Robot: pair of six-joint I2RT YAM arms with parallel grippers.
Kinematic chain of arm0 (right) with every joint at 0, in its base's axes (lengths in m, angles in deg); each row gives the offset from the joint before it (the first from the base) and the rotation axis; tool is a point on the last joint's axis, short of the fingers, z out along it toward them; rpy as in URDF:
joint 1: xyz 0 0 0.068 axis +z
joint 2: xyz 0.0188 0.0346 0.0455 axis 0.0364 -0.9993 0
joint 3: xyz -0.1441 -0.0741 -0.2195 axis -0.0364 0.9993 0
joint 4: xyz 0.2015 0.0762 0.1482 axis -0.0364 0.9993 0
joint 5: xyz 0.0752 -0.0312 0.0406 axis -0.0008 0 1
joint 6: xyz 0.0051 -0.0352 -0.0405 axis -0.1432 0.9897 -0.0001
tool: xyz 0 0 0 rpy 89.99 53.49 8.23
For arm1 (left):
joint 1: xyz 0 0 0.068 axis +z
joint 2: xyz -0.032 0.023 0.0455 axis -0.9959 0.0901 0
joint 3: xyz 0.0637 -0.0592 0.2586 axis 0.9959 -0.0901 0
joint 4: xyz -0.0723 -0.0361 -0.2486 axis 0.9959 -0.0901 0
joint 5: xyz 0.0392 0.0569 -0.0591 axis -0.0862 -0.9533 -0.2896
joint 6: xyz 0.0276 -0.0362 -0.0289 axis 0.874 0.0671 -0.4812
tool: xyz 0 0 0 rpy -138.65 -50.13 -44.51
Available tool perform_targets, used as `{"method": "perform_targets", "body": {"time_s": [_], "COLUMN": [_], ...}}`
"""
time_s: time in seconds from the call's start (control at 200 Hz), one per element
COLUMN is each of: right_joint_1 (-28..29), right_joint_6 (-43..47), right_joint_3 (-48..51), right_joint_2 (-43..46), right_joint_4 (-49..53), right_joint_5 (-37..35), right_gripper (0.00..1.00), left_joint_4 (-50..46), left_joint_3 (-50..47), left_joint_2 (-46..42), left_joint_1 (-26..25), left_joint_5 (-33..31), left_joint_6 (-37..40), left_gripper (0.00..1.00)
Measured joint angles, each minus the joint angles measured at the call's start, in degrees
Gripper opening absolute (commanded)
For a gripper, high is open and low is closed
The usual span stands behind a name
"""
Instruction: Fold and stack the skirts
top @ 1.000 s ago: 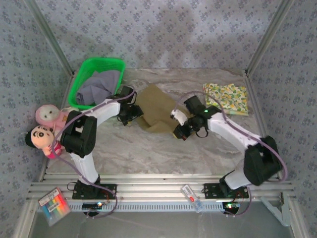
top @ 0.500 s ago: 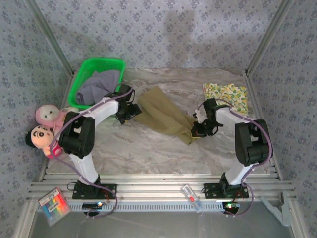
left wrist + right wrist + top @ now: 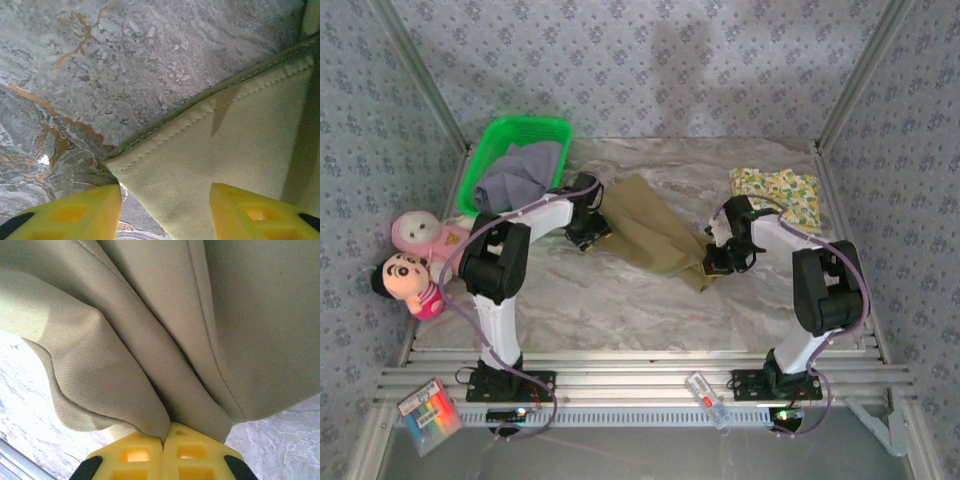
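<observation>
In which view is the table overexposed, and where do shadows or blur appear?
Right wrist view: the table at lower left is washed out white. Left wrist view: a dark shadow band crosses the olive skirt at right; the yellow fingers look soft.

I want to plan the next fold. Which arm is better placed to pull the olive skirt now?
Right. The right end effector is shut on a fold of the olive skirt, so it could pull. The left end effector stands open over a corner, gripping nothing.

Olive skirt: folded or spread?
Not folded: olive skirt lies stretched across the table, one bunched end pinched by right gripper.
</observation>
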Motion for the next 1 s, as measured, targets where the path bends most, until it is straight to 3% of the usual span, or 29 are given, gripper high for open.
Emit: {"method": "perform_targets", "body": {"time_s": [0.23, 0.395, 0.59, 0.785, 1.004], "right_joint_1": [0.11, 0.22, 0.22, -0.07, -0.33], "right_joint_6": [0.0, 0.02, 0.07, 1.18, 4.35], "right_joint_3": [0.0, 0.0, 0.0, -0.59, -6.71], "right_joint_2": [-0.02, -0.02, 0.35, 6.47, 17.86], "right_joint_4": [-0.17, -0.17, -0.13, 0.85, 1.2], "right_joint_5": [-0.17, -0.2, -0.2, -0.2, -0.42], "right_gripper": [0.0, 0.0, 0.0, 0.0, 0.0], "left_joint_4": [-0.11, -1.05, -2.08, 4.94, 4.11], "left_joint_3": [0.22, 0.87, 0.98, -0.92, -1.44], "left_joint_2": [0.33, 1.01, 1.11, -0.92, -17.33], "left_joint_1": [-0.11, -0.11, 0.17, 0.63, 3.67], "left_joint_5": [-4.15, -4.85, -5.84, -6.84, -10.97], "left_joint_6": [1.14, 2.36, 3.06, 4.2, 7.56], "left_gripper": [0.44, 0.32, 0.0, 0.0, 0.0]}}
